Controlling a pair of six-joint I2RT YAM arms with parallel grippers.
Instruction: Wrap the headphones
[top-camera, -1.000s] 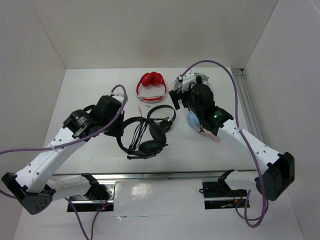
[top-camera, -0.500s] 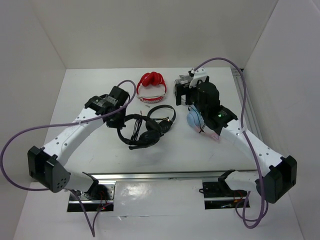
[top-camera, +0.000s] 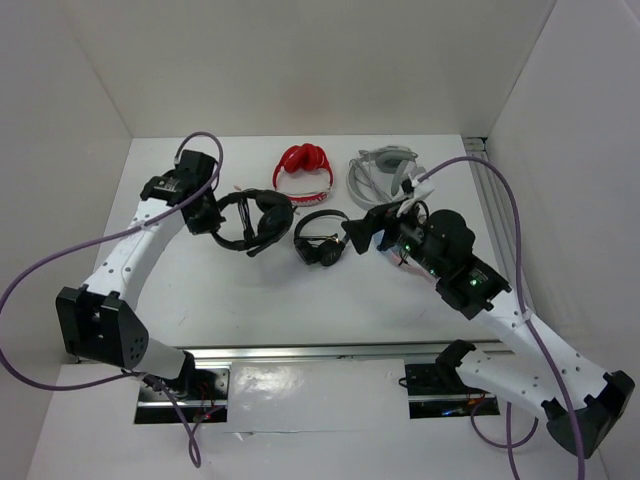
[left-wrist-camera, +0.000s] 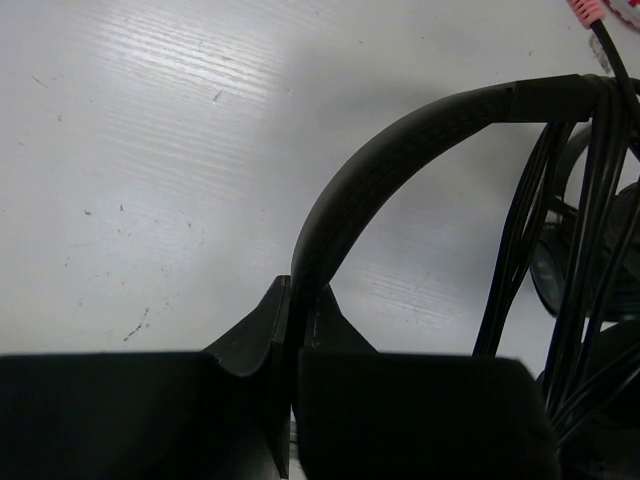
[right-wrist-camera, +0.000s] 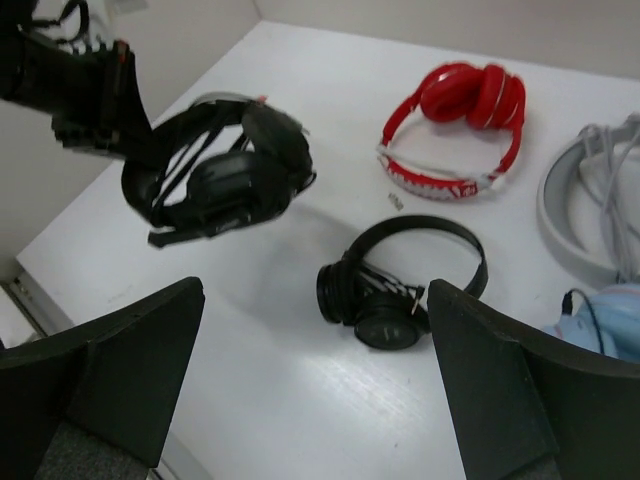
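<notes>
The large black headphones (top-camera: 257, 220) hang lifted above the table at the left, with the thin black cable (left-wrist-camera: 590, 200) bundled across the open loop of the headband (left-wrist-camera: 400, 140). My left gripper (top-camera: 214, 215) is shut on the headband, which runs out from between its fingers (left-wrist-camera: 297, 312). In the right wrist view the headphones (right-wrist-camera: 220, 170) float over their shadow, held by the left gripper (right-wrist-camera: 130, 140). My right gripper (top-camera: 362, 226) is open and empty (right-wrist-camera: 315, 400), above the table beside the smaller black on-ear pair (top-camera: 322, 240).
The small black on-ear pair (right-wrist-camera: 400, 285) lies mid-table. A red pair (top-camera: 305, 170) and a grey pair (top-camera: 380, 170) lie at the back. A light blue object (right-wrist-camera: 610, 310) sits under the right arm. A rail runs along the right wall (top-camera: 495, 210).
My left gripper has lifted the large headphones and carried them back and left, away from the small pair. My right arm has pulled back toward the front, uncovering the grey pair.
</notes>
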